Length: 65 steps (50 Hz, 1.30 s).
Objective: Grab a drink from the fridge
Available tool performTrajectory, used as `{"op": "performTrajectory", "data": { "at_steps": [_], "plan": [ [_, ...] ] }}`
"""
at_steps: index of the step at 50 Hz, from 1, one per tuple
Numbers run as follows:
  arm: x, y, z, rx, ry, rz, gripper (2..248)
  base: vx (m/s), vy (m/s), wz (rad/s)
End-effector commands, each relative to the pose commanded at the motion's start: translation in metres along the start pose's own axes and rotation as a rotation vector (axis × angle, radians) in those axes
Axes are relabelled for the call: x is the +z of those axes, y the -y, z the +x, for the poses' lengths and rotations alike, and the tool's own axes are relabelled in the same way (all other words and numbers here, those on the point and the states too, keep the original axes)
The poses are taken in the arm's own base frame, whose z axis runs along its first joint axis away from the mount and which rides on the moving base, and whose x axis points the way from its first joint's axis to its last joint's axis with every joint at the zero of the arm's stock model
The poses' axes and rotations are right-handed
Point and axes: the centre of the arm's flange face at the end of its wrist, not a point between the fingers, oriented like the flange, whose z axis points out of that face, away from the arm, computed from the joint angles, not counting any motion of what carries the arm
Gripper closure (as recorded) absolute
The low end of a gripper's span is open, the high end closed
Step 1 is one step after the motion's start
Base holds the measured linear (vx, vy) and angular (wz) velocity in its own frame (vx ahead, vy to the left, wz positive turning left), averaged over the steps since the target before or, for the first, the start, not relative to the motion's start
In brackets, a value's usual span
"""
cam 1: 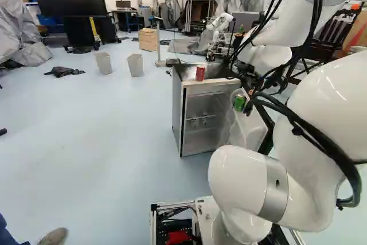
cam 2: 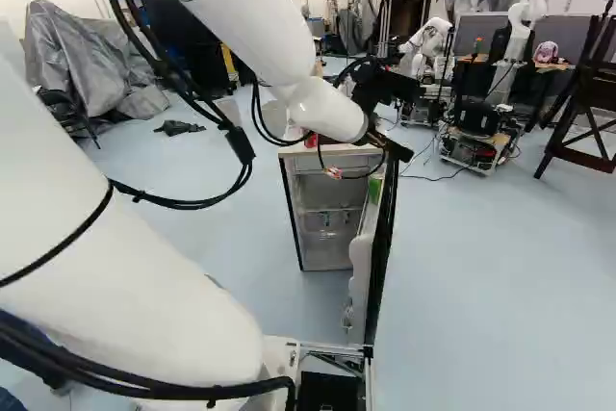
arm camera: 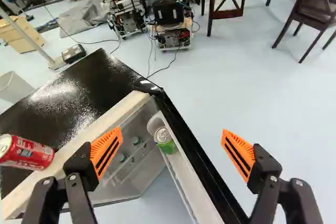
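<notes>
Pincer [arm camera: 171,131] gapes wide, nothing gripped, and there's the green can [arm camera: 167,144] upright in the open door [arm camera: 195,184] at right! Probably full, weighty, slick; thin walls, so squeeze the upper sides gently. Farther left, a red can [cam 1: 200,73] tops the fridge [cam 1: 212,88].
</notes>
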Motion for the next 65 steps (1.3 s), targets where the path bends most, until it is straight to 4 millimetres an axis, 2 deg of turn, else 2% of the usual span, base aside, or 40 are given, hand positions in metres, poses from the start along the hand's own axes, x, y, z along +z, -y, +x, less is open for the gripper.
{"op": "performTrajectory", "data": {
  "at_steps": [29, 52, 65],
  "plan": [
    [0.017, -0.038, 0.012, 0.272, 0.108, -0.102, 3, 0.000, 0.000, 0.000],
    [0.026, -0.074, 0.026, 0.341, 0.105, -0.164, 3, 0.000, 0.000, 0.000],
    [0.039, -0.097, 0.025, 0.377, 0.145, -0.202, 3, 0.000, 0.000, 0.000]
  ]
}}
